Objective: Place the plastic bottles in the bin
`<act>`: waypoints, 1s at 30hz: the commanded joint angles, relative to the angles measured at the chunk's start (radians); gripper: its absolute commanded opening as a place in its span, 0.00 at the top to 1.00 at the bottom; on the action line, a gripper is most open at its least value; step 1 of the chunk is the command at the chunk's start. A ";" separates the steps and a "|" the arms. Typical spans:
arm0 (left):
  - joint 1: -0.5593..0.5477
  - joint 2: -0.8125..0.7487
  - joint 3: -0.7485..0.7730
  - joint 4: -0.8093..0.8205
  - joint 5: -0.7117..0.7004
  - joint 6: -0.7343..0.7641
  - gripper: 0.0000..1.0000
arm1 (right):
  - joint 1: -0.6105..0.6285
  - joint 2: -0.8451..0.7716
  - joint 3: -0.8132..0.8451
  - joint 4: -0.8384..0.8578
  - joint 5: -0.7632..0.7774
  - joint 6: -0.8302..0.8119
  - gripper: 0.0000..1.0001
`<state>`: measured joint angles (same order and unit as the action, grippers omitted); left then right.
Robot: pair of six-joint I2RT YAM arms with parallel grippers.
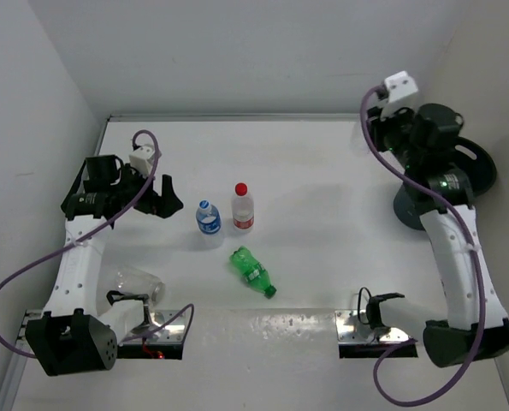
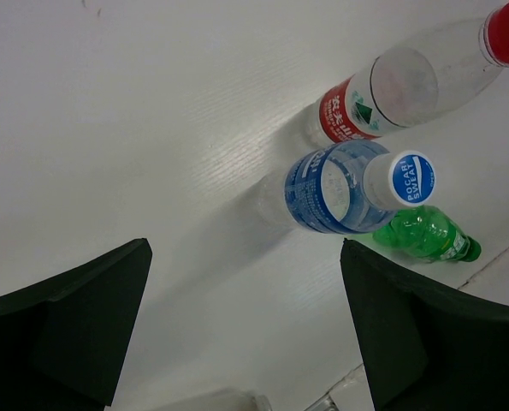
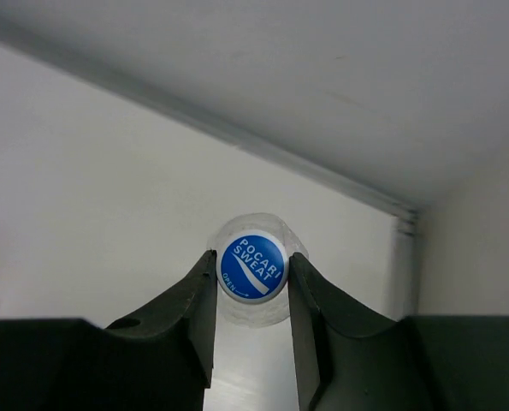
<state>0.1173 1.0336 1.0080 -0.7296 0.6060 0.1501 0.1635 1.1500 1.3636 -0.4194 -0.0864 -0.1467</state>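
Three plastic bottles are on the white table. A clear blue-labelled one with a blue cap (image 1: 208, 217) (image 2: 348, 187) stands beside a red-capped, red-labelled one (image 1: 243, 208) (image 2: 382, 94). A green one (image 1: 253, 271) (image 2: 425, 233) lies on its side nearer the arms. My left gripper (image 1: 165, 200) (image 2: 245, 244) hovers open just left of the blue-labelled bottle, holding nothing. My right gripper (image 3: 251, 255) is shut on the blue cap of a clear bottle (image 3: 252, 269) near the far right corner; the arm hides this bottle from above. The dark bin (image 1: 481, 167) sits behind the right arm.
A clear plastic object (image 1: 139, 282) lies on its side by the left arm's base. White walls close in the table on the left, back and right. The arm mounts and cables run along the near edge (image 1: 263, 330).
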 commanded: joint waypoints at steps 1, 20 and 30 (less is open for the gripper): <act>-0.008 0.025 0.011 0.047 0.057 0.012 0.00 | -0.085 -0.055 0.051 0.040 0.198 -0.105 1.00; -0.027 0.013 0.014 0.047 0.071 0.012 0.00 | -0.643 0.060 0.184 -0.064 0.108 0.065 1.00; -0.027 0.026 0.014 0.056 0.080 0.014 0.00 | -0.751 0.047 -0.047 -0.035 -0.045 0.085 1.00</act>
<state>0.0990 1.0634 1.0180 -0.7071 0.6590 0.1566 -0.5827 1.2251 1.3563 -0.4984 -0.0624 -0.0872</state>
